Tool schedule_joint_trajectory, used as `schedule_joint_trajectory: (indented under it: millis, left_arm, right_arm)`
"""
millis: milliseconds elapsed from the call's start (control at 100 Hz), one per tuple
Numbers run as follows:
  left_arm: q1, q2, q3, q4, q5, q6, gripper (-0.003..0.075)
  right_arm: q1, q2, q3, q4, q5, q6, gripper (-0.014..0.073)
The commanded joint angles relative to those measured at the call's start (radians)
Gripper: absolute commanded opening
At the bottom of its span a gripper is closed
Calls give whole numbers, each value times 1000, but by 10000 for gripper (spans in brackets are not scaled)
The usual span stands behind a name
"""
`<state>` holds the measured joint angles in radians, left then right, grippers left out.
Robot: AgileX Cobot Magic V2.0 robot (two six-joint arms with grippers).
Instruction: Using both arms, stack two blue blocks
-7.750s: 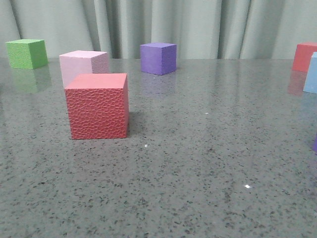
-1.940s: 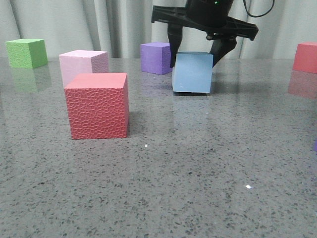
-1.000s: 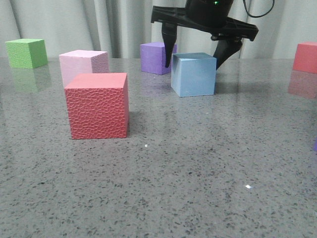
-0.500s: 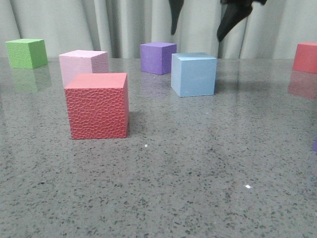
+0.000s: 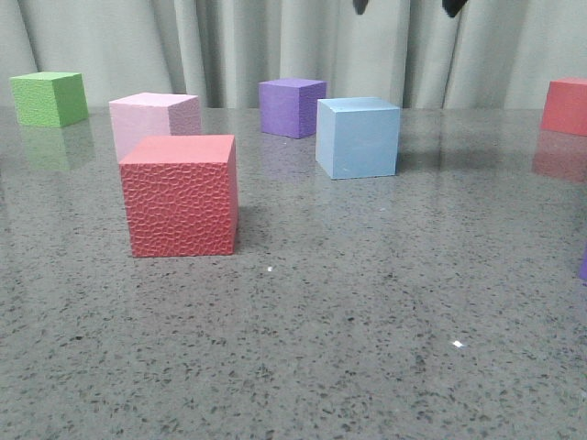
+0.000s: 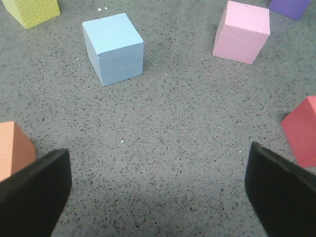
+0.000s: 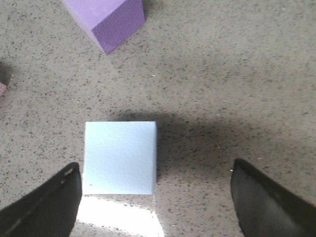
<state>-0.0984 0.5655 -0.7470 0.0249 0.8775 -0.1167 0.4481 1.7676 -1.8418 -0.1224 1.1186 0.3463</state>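
One blue block (image 5: 358, 137) rests on the table near the middle, free of any grip. My right gripper (image 5: 405, 5) hangs open high above it, with only its fingertips (image 5: 451, 6) showing at the top edge of the front view. In the right wrist view this blue block (image 7: 120, 157) lies on the table below, nearer one finger of the open right gripper (image 7: 155, 207). A second blue block (image 6: 112, 48) shows in the left wrist view, on the table well ahead of my open, empty left gripper (image 6: 157, 197). The left arm is out of the front view.
A textured red cube (image 5: 181, 195) stands front left with a pink cube (image 5: 154, 119) behind it. A green cube (image 5: 49, 98) is far left, a purple cube (image 5: 292, 106) behind the blue block, another red cube (image 5: 565, 105) far right. An orange cube (image 6: 12, 150) sits by the left finger.
The right gripper set the blue block down, opened, and rose until only its fingertips remain at the top of the front view. The block stays put.
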Motion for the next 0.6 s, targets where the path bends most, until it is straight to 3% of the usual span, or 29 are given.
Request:
schedule_joint_trajectory:
  millis: [0,590]
  left_arm:
    - [1,12,-37,-9,-49,1,681]
    - [1,12,-37,-9,-45,1,681]
  right_arm:
    - [-21,-81,5,-29,-34,-22,610]
    - [-228,-529,542,-67,-157,-30,610]
